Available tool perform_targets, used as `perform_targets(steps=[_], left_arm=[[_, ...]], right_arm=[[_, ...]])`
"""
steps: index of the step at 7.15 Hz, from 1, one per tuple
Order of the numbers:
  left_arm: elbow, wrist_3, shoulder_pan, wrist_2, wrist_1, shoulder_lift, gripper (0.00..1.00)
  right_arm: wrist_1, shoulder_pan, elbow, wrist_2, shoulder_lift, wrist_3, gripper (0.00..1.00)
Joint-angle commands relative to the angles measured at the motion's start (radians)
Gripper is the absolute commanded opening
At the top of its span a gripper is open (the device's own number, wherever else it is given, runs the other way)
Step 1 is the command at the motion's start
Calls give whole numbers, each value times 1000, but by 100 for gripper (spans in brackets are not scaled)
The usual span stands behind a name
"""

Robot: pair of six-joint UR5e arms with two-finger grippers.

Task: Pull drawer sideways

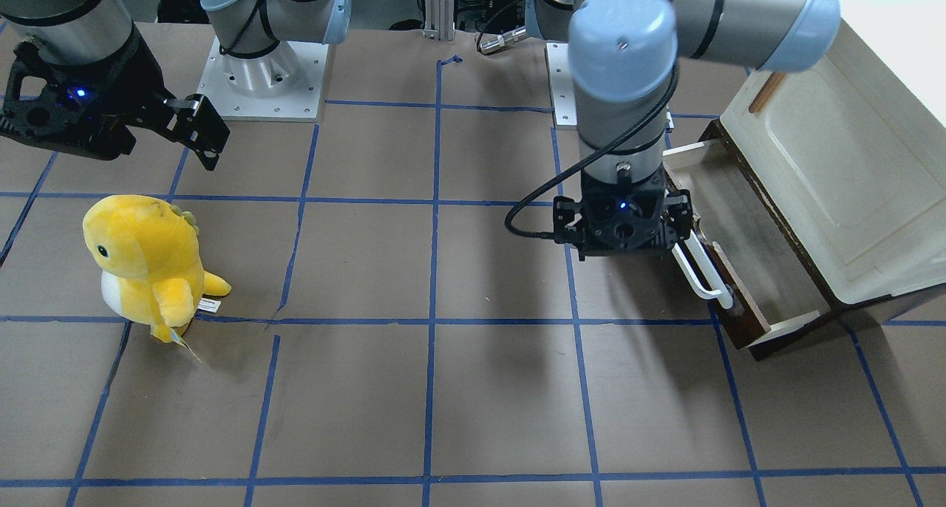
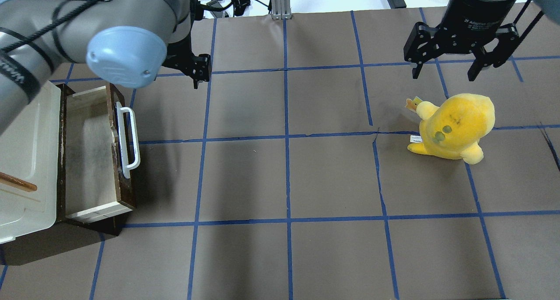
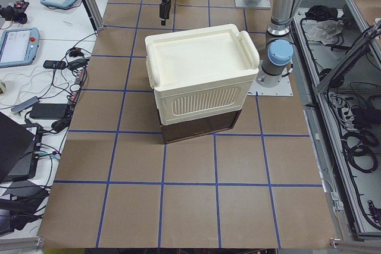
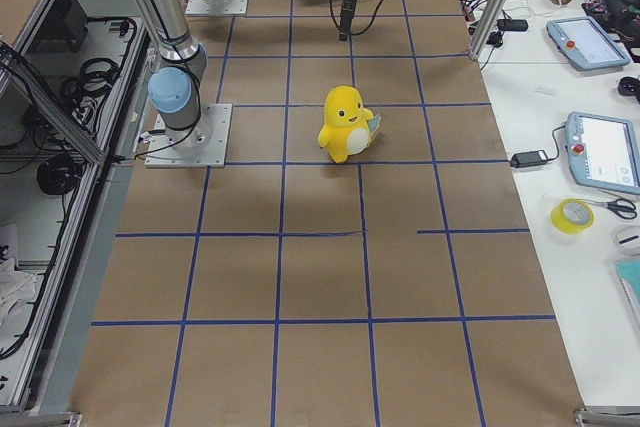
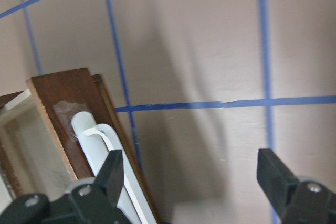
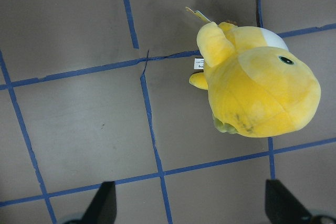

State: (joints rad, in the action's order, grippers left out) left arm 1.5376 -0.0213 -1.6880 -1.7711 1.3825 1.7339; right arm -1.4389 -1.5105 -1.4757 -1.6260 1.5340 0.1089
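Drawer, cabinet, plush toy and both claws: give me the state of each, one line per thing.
drawer: pulled out of the cabinet, nothing seen inside.
handle: free, not gripped.
cabinet: top closed, sitting above the open drawer.
plush toy: standing upright on the table, not held.
left claw: open, by the handle's end, holding nothing.
right claw: open, hovering above the plush toy, holding nothing.

Brown table gridded with blue tape; on the right, a white bench carries 2 tablets.
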Motion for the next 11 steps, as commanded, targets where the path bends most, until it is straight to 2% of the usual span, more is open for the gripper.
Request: perform_targets(steps=[1,2,4,6,11], left_arm=[[-4,27,137,189,149,-144,96],[-1,27,146,186,153,-187,100],[10,82,155,191,213,-218,100],[10,80,156,188,207,-240,100],[-4,75,166,186,194,-214,100]], right_arm=[[0,-1,0,0,0,0,100],[0,-1,0,0,0,0,100],[0,1,0,0,0,0,100],[0,-1,0,0,0,0,100],[0,1,0,0,0,0,100]])
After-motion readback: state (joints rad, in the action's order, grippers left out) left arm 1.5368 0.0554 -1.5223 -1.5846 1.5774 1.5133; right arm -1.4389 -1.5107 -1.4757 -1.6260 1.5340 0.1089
